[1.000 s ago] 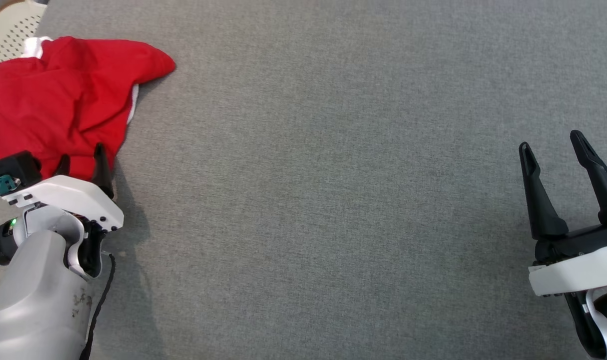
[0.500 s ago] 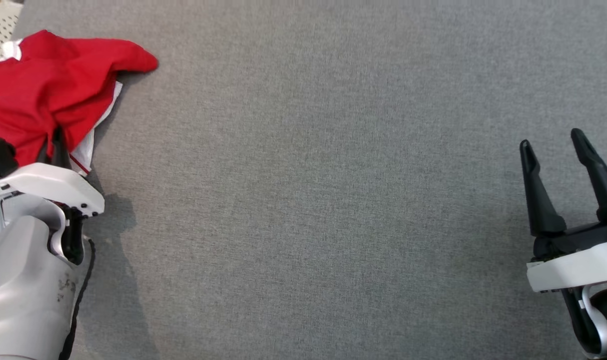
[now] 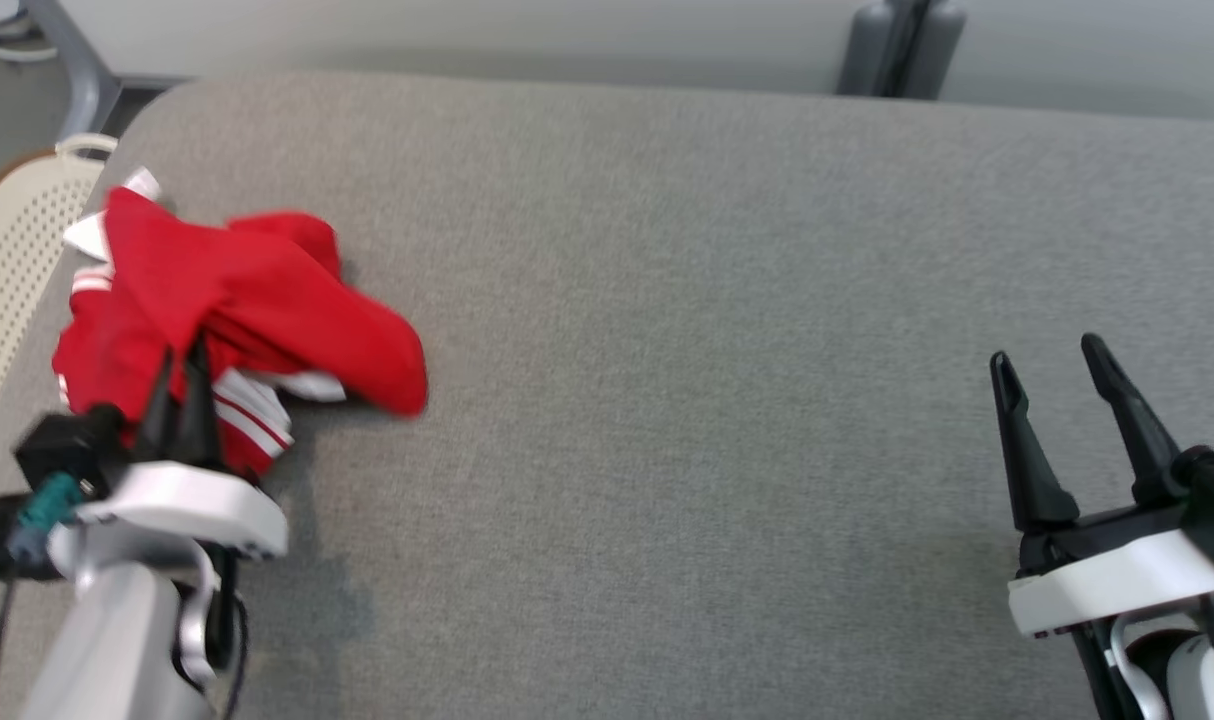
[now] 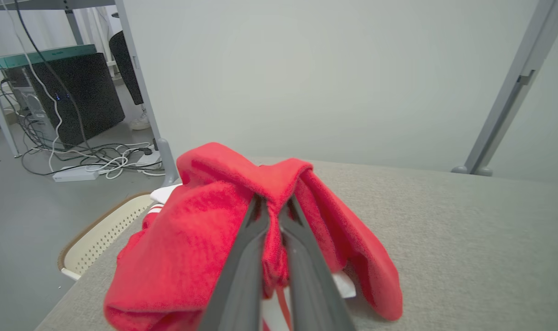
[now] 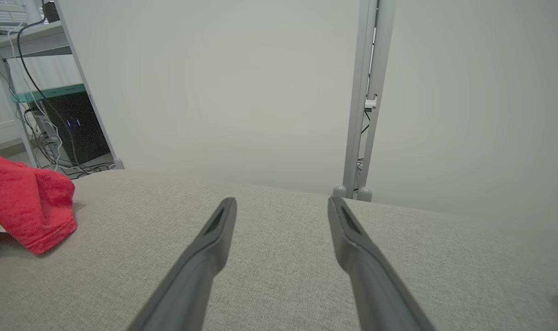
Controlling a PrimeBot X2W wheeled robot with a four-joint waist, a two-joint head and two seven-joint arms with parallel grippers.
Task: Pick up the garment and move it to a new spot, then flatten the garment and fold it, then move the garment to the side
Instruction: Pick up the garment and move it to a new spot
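Observation:
A red garment point(image 3: 257, 310) with white striped trim hangs bunched at the left of the grey table point(image 3: 667, 300). My left gripper point(image 3: 182, 360) is shut on a fold of it, and the cloth drapes down on both sides of the fingers. In the left wrist view the garment point(image 4: 201, 239) is pinched at its top between my left gripper's point(image 4: 273, 207) closed fingers. My right gripper point(image 3: 1047, 355) stands open at the right, far from the cloth, with nothing between its fingers. The right wrist view shows the garment point(image 5: 31, 202) far to the left of my open right gripper point(image 5: 281, 202).
A cream perforated basket point(image 3: 12, 260) sits off the table's left edge. A grey post point(image 3: 902, 45) stands behind the far edge. On the floor to the left are a black box point(image 4: 81, 99) and cables point(image 4: 99, 161). Bare grey cloth stretches across the table's middle and right.
The head camera has tilted up, so the far edge and wall show. My left gripper has closed on the garment and lifted it into a bunch, shifted a little toward the table's middle.

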